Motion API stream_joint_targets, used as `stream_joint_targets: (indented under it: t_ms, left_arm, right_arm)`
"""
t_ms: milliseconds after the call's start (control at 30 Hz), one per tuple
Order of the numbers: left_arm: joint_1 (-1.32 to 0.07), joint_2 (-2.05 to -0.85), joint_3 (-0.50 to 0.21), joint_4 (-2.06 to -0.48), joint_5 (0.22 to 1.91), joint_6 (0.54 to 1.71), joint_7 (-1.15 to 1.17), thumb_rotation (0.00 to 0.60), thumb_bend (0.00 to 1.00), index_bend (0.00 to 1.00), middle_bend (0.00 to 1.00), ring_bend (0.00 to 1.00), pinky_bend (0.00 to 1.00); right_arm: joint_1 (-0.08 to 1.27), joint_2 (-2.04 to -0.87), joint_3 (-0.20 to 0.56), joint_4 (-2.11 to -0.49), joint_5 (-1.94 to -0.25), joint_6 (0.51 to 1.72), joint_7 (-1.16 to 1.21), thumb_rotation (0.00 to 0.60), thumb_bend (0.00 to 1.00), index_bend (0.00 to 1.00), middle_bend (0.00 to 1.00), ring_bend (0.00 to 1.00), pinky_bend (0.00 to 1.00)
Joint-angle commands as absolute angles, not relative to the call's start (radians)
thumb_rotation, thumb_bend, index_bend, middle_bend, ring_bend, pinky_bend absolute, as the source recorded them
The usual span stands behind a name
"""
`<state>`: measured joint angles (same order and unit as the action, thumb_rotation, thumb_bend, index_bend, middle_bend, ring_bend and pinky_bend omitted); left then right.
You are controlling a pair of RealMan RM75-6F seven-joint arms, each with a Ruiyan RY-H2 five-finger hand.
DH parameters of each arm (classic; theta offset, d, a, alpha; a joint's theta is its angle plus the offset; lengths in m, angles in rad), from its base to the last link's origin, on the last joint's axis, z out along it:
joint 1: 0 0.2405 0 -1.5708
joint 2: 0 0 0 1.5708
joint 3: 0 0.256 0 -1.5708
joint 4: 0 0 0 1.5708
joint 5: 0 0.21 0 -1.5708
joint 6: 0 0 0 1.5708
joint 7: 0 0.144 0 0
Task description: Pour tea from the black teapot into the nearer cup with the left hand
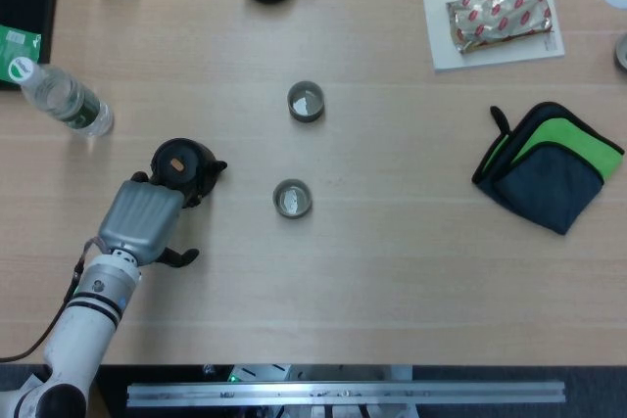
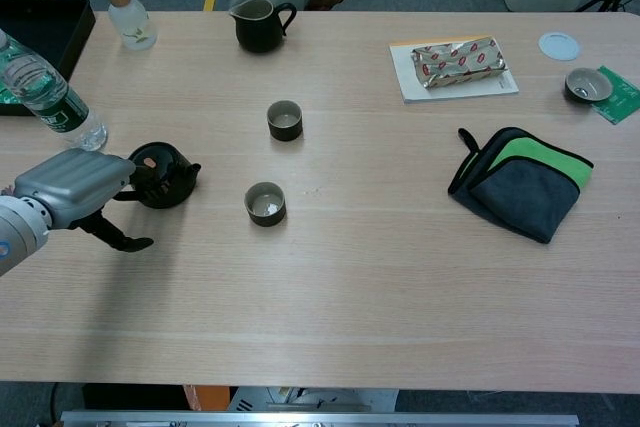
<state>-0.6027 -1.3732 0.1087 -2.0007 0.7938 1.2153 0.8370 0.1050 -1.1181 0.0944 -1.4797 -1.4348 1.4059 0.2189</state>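
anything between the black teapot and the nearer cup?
Nothing. Bare wooden table separates the black teapot from the nearer cup, clearest in the head view. The left hand sits on the teapot's other side.

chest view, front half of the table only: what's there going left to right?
Left hand → black teapot → nearer cup → green-and-grey cloth.

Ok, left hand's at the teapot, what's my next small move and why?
Probably close the left robot hand firmly on the teapot handle before lifting. The hand sits at the pot's near-left side, the pot stands on the table, and the chest view shows fingers at its handle. The nearer cup waits to the pot's right.
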Motion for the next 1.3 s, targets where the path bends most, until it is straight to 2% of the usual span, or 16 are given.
stream_joint_targets:
  t_ms: [33,333,667,1300]
  left_arm:
    - [-0.603,-1.374,0.109,-1.998,0.791,1.213,0.836,0.428,0.19,0.29,0.36,0.25,0.21]
    - [-0.602,-1.373,0.109,-1.997,0.792,1.213,0.83,0.426,0.19,0.31,0.37,0.26,0.1]
    - [-0.604,-1.374,0.111,-1.99,0.785,1.205,0.827,0.43,0.19,0.31,0.39,0.34,0.1]
    - [-0.61,-1.38,0.108,-1.963,0.761,1.172,0.799,0.432,0.19,0.35,0.46,0.42,0.1]
  right_arm:
    - [0.105,-1.118,0.095,-1.48,-1.434,1.406,0.218,0.6,0.01,0.27,0.37,0.29,0.32]
    - [0.104,-1.118,0.095,-1.483,-1.431,1.404,0.214,0.6,0.01,0.28,0.37,0.29,0.32]
    - [0.104,-1.117,0.097,-1.486,-1.427,1.403,0.208,0.6,0.01,0.27,0.37,0.29,0.32]
    - [0.106,-1.115,0.101,-1.491,-1.42,1.398,0.2,0.6,0.01,0.28,0.37,0.29,0.32]
